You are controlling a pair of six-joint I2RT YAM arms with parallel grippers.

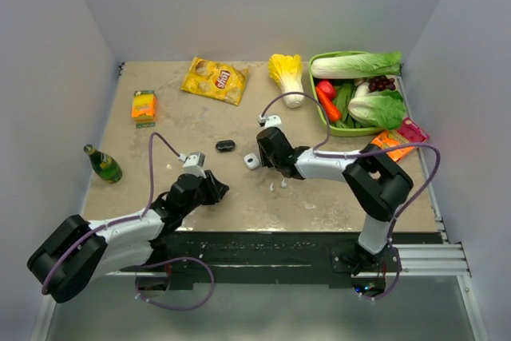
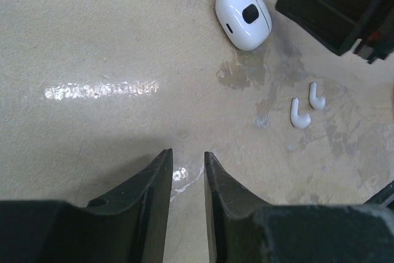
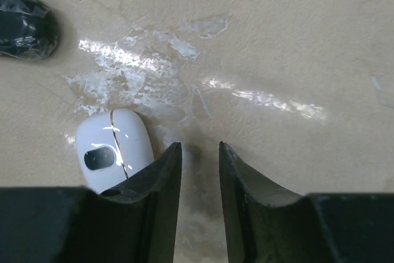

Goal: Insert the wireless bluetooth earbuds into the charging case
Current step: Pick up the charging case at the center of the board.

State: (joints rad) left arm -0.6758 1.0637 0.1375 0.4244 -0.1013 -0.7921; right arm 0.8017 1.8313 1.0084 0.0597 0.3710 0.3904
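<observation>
**Desk:** Overhead, what does the move turn on?

**Photographer:** Two white earbuds [image 1: 283, 184] lie loose on the table [image 1: 132, 157], just to the near right of the closed white charging case [image 1: 251, 161]. The right gripper [image 1: 262, 157] hangs beside that case and looks the nearer arm to the buds. The left gripper [image 1: 222, 190] sits off to the case's near left. A black case [image 1: 225, 145] lies just beyond the white one, to its far left.

**Desk:** And from the left wrist?

**Photographer:** The buds lie ahead and to the right of the jaws, on the near side of the white case. They are side by side, with their long axes roughly parallel and running much as the fingers do. The jaws are narrowly parted, holding and touching nothing.

**Desk:** The right wrist?

**Photographer:** No bud is in sight. The white case lies just beside the left-hand finger, and I cannot tell whether they touch. The jaws are a narrow slot apart and empty. By my reading, the lid must open before any bud goes in.
</observation>
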